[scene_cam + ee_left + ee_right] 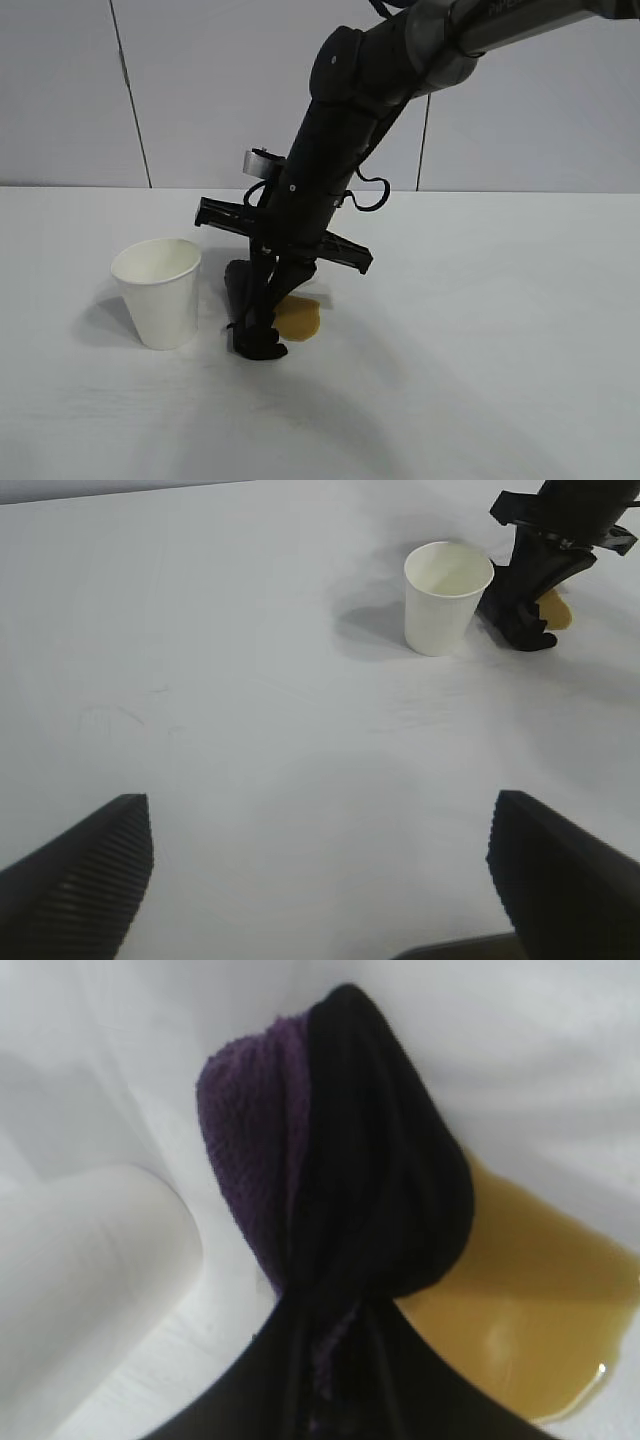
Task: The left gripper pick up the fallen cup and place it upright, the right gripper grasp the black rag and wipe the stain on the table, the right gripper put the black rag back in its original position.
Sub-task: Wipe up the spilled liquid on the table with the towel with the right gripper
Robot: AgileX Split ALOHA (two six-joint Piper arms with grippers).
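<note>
Exterior view puts the cup [158, 292] upright on the table [500, 330], mouth up, at about nine o'clock from the stain [299, 318], so the first job, righting the fallen cup, looks finished. From that same view the right gripper [262, 325] reaches down steeply from one o'clock, its fingers closed tight on the black rag [258, 340], whose lower end touches or nearly touches the table just beside the cup, at the nine o'clock edge of the amber puddle. Right wrist view confirms the hold: the rag [350, 1190] hangs bunched out of the closed fingers, purple side toward the cup [90, 1260], black side lying over the near edge of the stain [530, 1310]. That puddle is glossy and keeps its full outline, so the wiping seems barely begun, if at all. Left wrist view shows the left gripper [320, 870] parked well away from the work, its two fingers spread wide with nothing between them, facing the cup [445, 597] and the right gripper [530, 615] far off at one o'clock. By my judgement, the picking up of the rag is done; what remains is sweeping it across the stain toward three o'clock until the table is clean, then carrying it back to where it belongs and letting go.
</note>
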